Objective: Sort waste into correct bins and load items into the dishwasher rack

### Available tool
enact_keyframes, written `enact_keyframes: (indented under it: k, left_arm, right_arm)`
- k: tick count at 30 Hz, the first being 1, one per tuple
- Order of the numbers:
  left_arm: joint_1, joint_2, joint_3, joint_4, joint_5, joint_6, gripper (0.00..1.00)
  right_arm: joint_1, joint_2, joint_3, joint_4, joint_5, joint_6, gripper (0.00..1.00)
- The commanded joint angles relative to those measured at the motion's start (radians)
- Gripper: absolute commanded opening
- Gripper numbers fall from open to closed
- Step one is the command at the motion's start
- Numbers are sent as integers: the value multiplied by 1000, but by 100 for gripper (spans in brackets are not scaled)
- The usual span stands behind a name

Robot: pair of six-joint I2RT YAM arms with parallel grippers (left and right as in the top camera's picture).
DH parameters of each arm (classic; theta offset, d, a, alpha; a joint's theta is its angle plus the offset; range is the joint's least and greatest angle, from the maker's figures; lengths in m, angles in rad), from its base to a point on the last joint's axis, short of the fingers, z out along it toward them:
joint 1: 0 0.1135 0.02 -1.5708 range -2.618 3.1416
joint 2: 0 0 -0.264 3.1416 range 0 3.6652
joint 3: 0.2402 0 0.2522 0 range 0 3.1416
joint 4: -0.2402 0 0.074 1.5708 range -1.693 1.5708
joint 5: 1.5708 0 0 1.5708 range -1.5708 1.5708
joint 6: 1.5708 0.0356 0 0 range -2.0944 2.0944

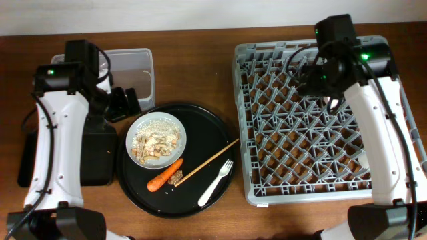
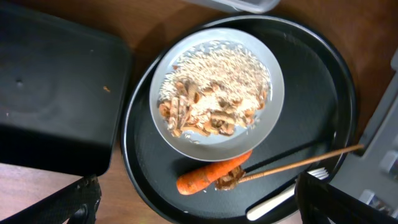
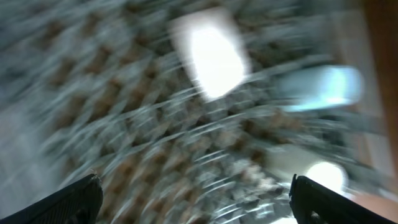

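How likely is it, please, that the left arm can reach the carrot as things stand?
Probably yes: the left gripper hangs open nearby, and the carrot lies mostly uncovered on the round tray.

Table [image 1: 200, 73]: brown wood, fills most of frame.
Round tray [image 1: 208, 133]: black, lower ctr, on table.
Wall [image 1: 167, 13]: pale strip, top edge.

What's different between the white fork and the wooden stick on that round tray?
The fork is white and broad with tines; the stick is brown, thin and plain. The stick is longer, its tip passing the rim of the round black tray, while the fork lies inside. Both lie flat, slanted alike.
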Motion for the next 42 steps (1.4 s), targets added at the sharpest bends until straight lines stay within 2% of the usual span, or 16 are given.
enact_keyframes:
  k: [1, 3, 8, 13, 16, 18, 21, 24, 27, 29, 34, 42]
  left_arm:
    - [-77, -2, 10, -21, -37, 46, 99]
    - [-122, -2, 10, -39, -66, 50, 99]
    - [-227, -2, 0, -64, -69, 92, 99]
    - [-341, -2, -80, -37, -95, 117, 99]
    - [-367, -2, -135, -35, -172, 14, 99]
    - [-359, -2, -137, -34, -188, -13, 99]
    - [-293, -29, -137, -26, -192, -19, 99]
    - [-154, -72, -137, -18, -188, -19, 99]
    - [-51, -85, -137, -9, -110, -13, 99]
    - [-34, -84, -142, 12, -41, 9, 99]
    - [-138, -84, -206, 122, -36, 9, 99]
    - [-350, -33, -452, 390, 57, 7, 99]
  right_arm:
    - [43, 7, 1, -26, -425, -172, 99]
    - [97, 7, 1, -47, -421, -139, 99]
    - [200, 7, 1, -57, -422, 68, 99]
    - [221, 7, 1, -61, -368, 175, 99]
    - [210, 7, 1, -68, -351, 173, 99]
    - [210, 7, 1, -75, -334, 170, 99]
    - [210, 7, 1, -82, -326, 170, 99]
    - [211, 7, 1, -83, -326, 170, 99]
    - [211, 7, 1, -83, -326, 169, 99]
    - [211, 7, 1, -82, -326, 154, 99]
    - [166, 7, 1, -98, -280, 143, 99]
    - [-40, 7, 1, -138, -274, 49, 99]
